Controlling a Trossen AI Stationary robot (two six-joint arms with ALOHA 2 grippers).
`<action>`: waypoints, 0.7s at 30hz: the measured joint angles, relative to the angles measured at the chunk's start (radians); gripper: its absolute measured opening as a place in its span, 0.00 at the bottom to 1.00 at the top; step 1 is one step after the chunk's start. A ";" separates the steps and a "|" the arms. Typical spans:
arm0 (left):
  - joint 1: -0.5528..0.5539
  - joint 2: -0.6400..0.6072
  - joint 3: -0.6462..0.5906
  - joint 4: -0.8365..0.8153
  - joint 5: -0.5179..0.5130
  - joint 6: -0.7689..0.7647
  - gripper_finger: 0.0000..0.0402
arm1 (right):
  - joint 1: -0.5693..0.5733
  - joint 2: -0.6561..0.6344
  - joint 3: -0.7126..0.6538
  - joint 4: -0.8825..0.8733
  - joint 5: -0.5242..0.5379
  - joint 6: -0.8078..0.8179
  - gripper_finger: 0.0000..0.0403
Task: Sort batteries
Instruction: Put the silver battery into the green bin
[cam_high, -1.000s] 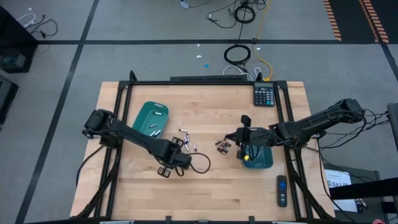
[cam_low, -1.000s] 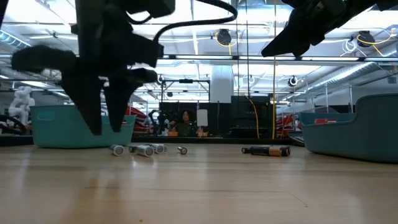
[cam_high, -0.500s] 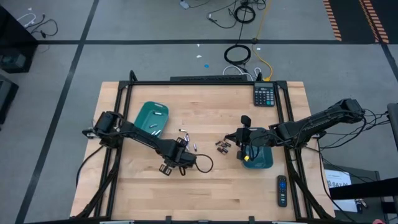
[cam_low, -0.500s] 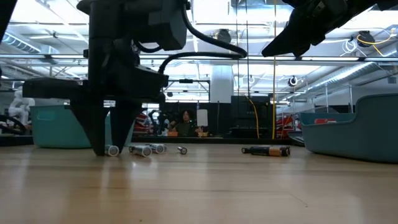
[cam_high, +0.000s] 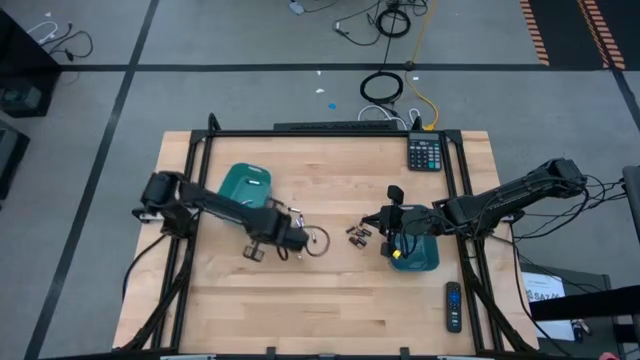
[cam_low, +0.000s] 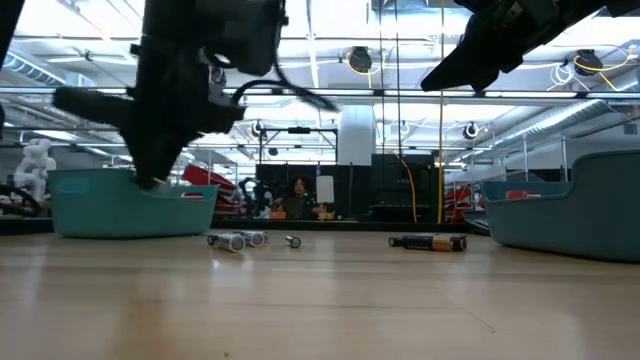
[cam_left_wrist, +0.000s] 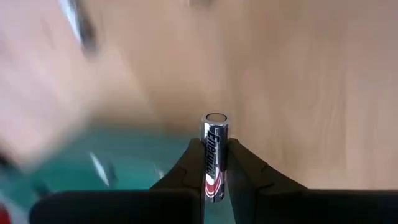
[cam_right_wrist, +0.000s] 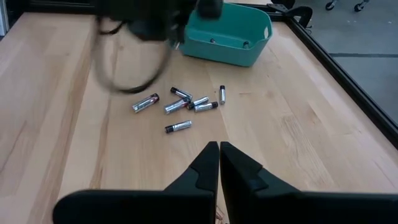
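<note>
Left wrist view: silvery battery (cam_left_wrist: 214, 152) stands clamped upright between the left gripper's (cam_left_wrist: 214, 163) jaws.

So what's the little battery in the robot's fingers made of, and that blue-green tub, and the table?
Battery: looks like shiny metal, with a bright silvery end and a glossy printed wrap. Tub: probably plastic, with smooth, even teal walls and rounded corners. Table: looks like wood, pale planks with visible grain lines.

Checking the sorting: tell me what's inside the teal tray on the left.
The left tray shows a couple of pale batteries on its floor. The left pincer, shut on a silver battery, and its arm cover the near corner, so nothing there can be counted.
</note>
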 joint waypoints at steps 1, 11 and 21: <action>0.021 -0.017 0.000 -0.020 0.000 -0.030 0.10 | 0.000 0.000 0.000 -0.001 0.000 0.000 0.02; 0.132 -0.171 0.002 -0.075 -0.042 -0.116 0.11 | 0.000 0.000 0.000 0.001 0.005 0.000 0.02; 0.230 -0.183 -0.055 -0.091 -0.123 -0.202 0.29 | 0.000 0.000 0.000 -0.006 0.004 0.003 0.02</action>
